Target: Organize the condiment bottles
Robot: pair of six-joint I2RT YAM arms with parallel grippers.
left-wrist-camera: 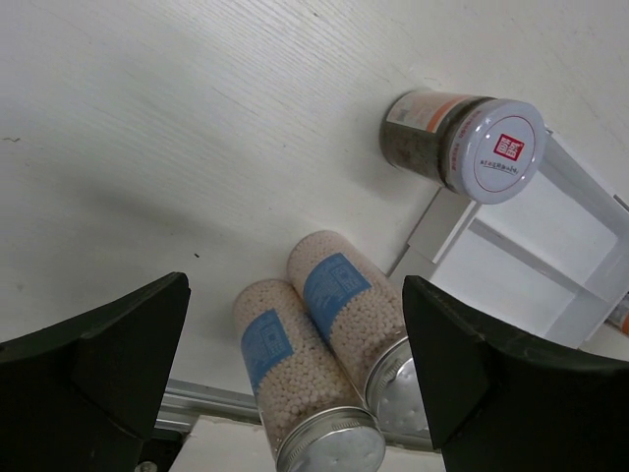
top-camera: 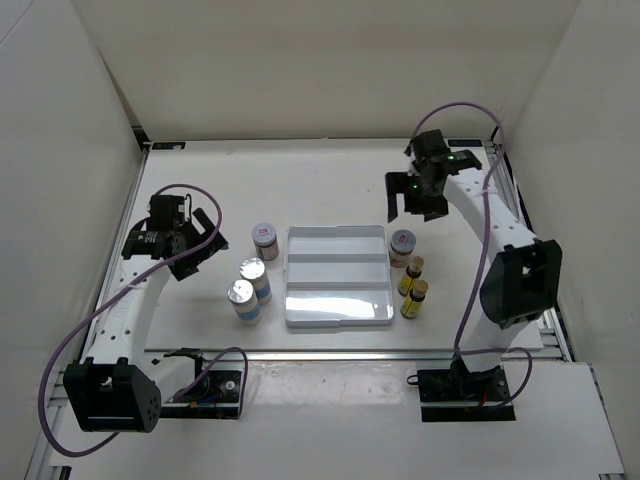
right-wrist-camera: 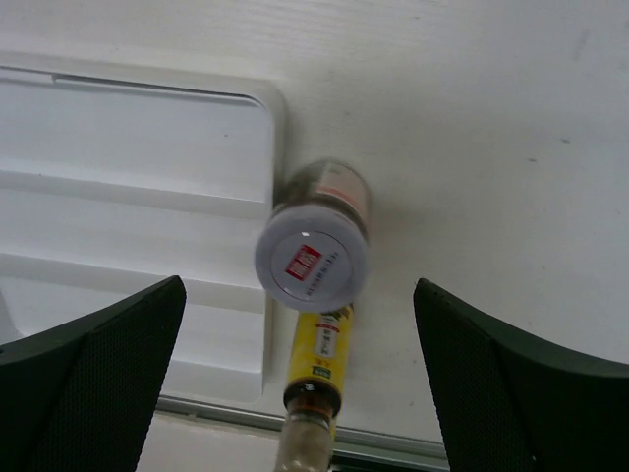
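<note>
Two silver-topped white-and-blue cylinders (top-camera: 244,300) (top-camera: 256,279) stand side by side left of the white ridged tray (top-camera: 336,275); they also show in the left wrist view (left-wrist-camera: 300,379) (left-wrist-camera: 359,323). One brownish jar with a red-marked white lid (top-camera: 265,241) stands behind them, also in the left wrist view (left-wrist-camera: 470,144). The other jar (top-camera: 403,246) stands right of the tray, also in the right wrist view (right-wrist-camera: 316,242). Two slim yellow bottles (top-camera: 411,275) (top-camera: 415,298) stand in front of it; the right wrist view shows them (right-wrist-camera: 316,379) in line. My left gripper (top-camera: 200,238) and right gripper (top-camera: 412,200) are open and empty above the table.
The tray has three empty compartments and lies mid-table. White walls close in the back and both sides. A metal rail (top-camera: 330,352) runs along the table's near edge. Cables loop from both arms.
</note>
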